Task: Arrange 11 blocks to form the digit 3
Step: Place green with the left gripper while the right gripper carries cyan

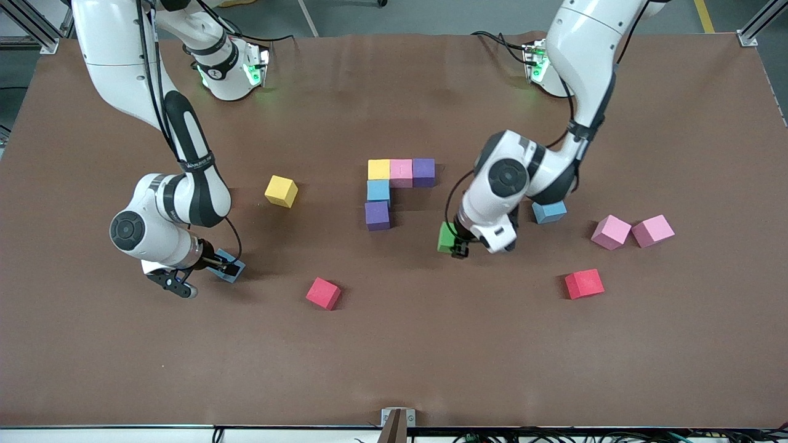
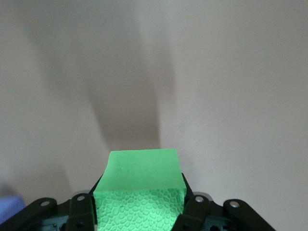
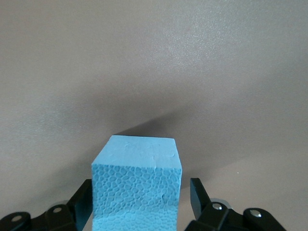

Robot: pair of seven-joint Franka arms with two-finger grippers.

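Five blocks form an L in mid-table: yellow [image 1: 379,169], pink [image 1: 401,172] and purple [image 1: 423,171] in a row, with blue [image 1: 378,190] and purple [image 1: 377,215] running toward the front camera. My left gripper [image 1: 456,245] [image 2: 139,214] is shut on the green block [image 1: 447,237] [image 2: 139,180], low over the table beside that L. My right gripper [image 1: 226,268] [image 3: 142,209] stands open around a blue block [image 1: 230,267] [image 3: 137,185] at the right arm's end; one finger [image 3: 198,195] stands clear of the block.
Loose cubes: an orange-yellow one [image 1: 281,191], two red [image 1: 324,293] [image 1: 584,283], two pink [image 1: 611,232] [image 1: 653,231], and a blue one [image 1: 549,211] partly under the left arm. The table's front part is bare brown cloth [image 1: 431,357].
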